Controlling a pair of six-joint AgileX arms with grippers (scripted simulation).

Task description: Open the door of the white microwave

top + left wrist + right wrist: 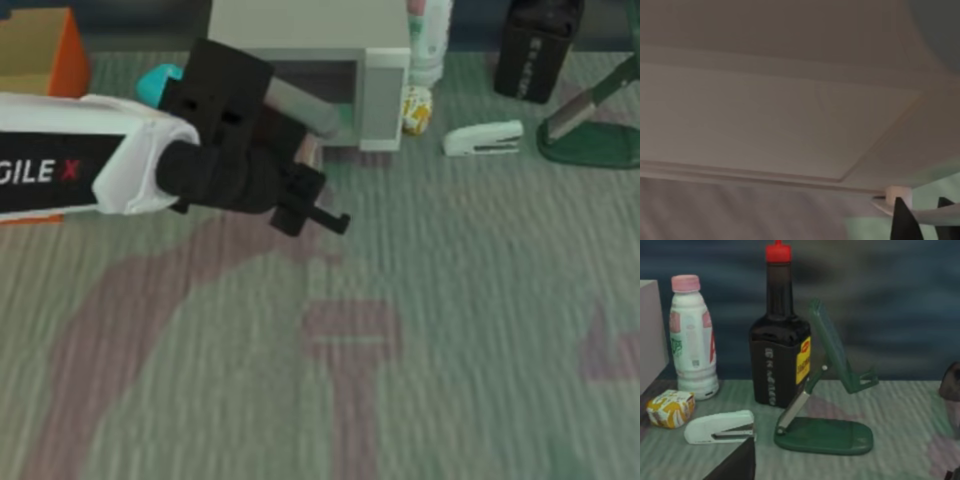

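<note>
Microwave (330, 45) work falls to the left gripper (318, 205), which from above sits at the appliance's front, just beside the door (305, 105) that looks swung partway out; the arm hides the door's edge, so contact is unclear. Its wrist camera fills with pale panel, two dark fingertips (901, 220) slightly parted, the door's pale handle between them. Right wrist shows a stapler (720, 427), bottles, and a green stand (825, 435).

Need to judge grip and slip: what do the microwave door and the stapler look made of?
The door: greyish translucent pane, probably plastic, in a matte white frame.
The stapler: smooth pale plastic shell, likely, with a darker metal-looking strip along its mouth.
</note>
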